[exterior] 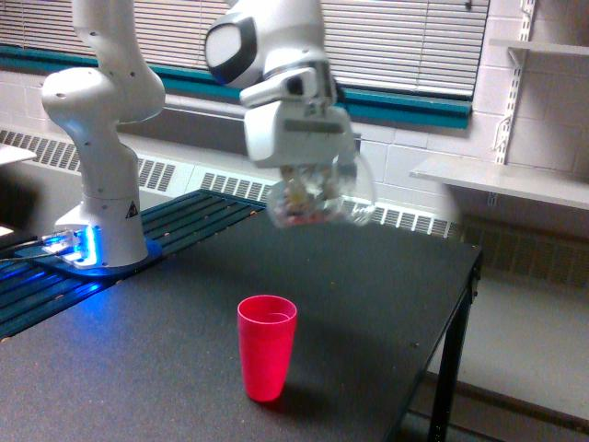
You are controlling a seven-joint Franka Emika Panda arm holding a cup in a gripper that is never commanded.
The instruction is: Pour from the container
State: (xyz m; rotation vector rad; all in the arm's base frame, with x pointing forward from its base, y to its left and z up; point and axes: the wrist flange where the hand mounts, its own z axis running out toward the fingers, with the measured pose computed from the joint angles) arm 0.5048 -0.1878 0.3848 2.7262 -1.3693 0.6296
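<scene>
The container [322, 198], a clear plastic cup with small brownish pieces inside, hangs tilted in the air with my gripper [311, 184] shut on it. The image of it is motion-blurred. It sits above and slightly to the exterior view's right of a red cup [267, 346], which stands upright on the black table [368, 304] near the front. A wide gap of air separates the two cups.
The arm's white base [101, 203] stands at the exterior view's left on a blue-lit mount. The table's edge [460, 304] drops off at the exterior view's right. A white shelf [497, 180] projects from the wall behind.
</scene>
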